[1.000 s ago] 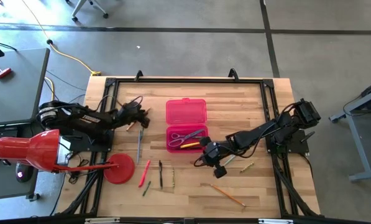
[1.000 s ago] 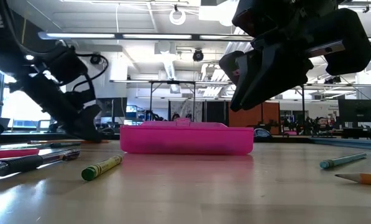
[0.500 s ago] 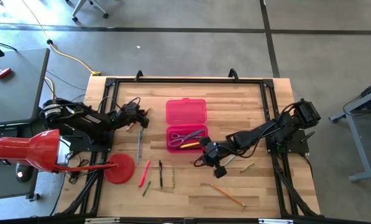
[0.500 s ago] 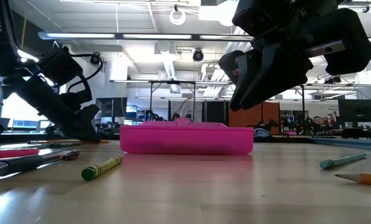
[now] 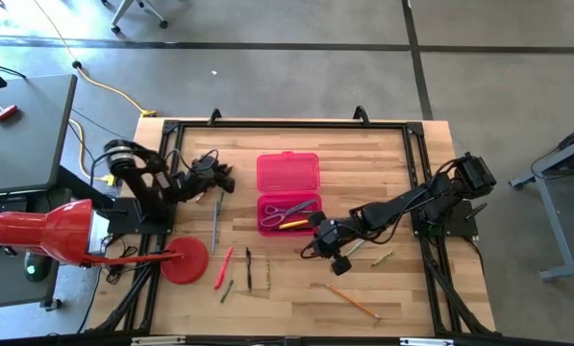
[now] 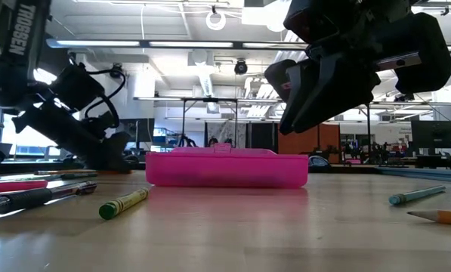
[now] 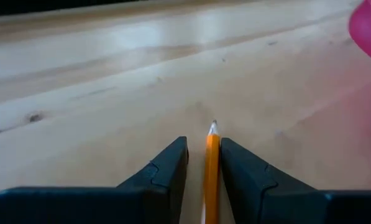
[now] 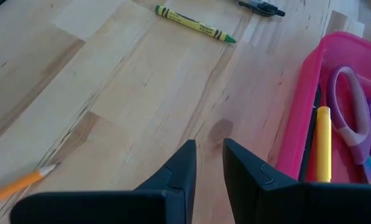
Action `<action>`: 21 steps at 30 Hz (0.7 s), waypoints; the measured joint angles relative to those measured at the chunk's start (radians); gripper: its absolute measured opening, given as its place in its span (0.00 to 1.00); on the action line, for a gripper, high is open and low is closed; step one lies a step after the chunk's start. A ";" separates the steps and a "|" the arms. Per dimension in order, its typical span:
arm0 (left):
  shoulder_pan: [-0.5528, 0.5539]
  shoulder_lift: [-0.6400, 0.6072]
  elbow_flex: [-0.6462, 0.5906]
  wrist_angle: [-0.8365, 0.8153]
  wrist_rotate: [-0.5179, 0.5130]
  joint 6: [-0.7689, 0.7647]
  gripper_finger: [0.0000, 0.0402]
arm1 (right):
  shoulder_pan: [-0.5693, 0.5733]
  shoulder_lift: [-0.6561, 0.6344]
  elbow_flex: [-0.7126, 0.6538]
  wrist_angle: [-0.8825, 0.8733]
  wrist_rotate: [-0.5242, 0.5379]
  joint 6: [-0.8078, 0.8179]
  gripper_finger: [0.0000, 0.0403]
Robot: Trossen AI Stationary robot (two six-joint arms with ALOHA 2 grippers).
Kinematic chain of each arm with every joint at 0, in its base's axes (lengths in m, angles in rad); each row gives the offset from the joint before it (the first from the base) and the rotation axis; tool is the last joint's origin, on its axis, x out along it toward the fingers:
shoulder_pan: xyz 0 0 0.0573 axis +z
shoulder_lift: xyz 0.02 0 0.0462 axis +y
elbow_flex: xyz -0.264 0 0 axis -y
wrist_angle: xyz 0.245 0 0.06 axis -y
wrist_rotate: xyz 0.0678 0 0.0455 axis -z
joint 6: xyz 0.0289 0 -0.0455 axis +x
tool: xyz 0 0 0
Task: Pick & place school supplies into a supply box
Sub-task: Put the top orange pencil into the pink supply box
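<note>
From my station I have the wooden worktop [image 5: 383, 154] carrying everything, with the supply box [image 5: 288, 193] near its middle, lid folded back toward the far edge. The tray already holds the purple-handled scissors [image 5: 288, 210] and a yellow marker [image 5: 290, 223].

My left gripper [image 5: 212, 183] sits near the left edge, level with the box lid. In its wrist view the fingers [image 7: 166, 168] are open around an orange pencil [image 7: 211, 168], whose sharpened tip pokes out in front of them.

My right gripper [image 5: 327, 242] hangs just off the box's near right corner. Its fingers [image 8: 179, 168] stand slightly apart with nothing between them.

Loose supplies lie on the board: a grey pen [image 5: 215, 223] between the left gripper and the box, a red pen [image 5: 224, 266], a black pen [image 5: 249, 268] and a green crayon [image 5: 227, 290] toward the near edge, and another orange pencil [image 5: 353, 301] toward the near right corner.

My worries: the pencil would be gripped end-on, so I judge it could swivel or slide in the jaws during the carry. It is also about as long as the tray, so a skewed release could leave it bridging the rim. With the right gripper parked beside the box, the two arms could crowd each other there.
</note>
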 joint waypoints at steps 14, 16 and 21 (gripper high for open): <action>0.004 0.149 0.113 0.049 -0.041 -0.013 0.17 | 0.000 0.000 0.000 0.007 0.000 -0.023 0.14; 0.004 0.149 0.113 0.055 -0.031 -0.018 0.07 | 0.000 0.000 0.000 0.008 0.000 -0.023 0.14; 0.005 0.151 0.111 0.064 -0.013 -0.047 0.07 | 0.000 0.000 0.000 0.008 0.000 -0.023 0.14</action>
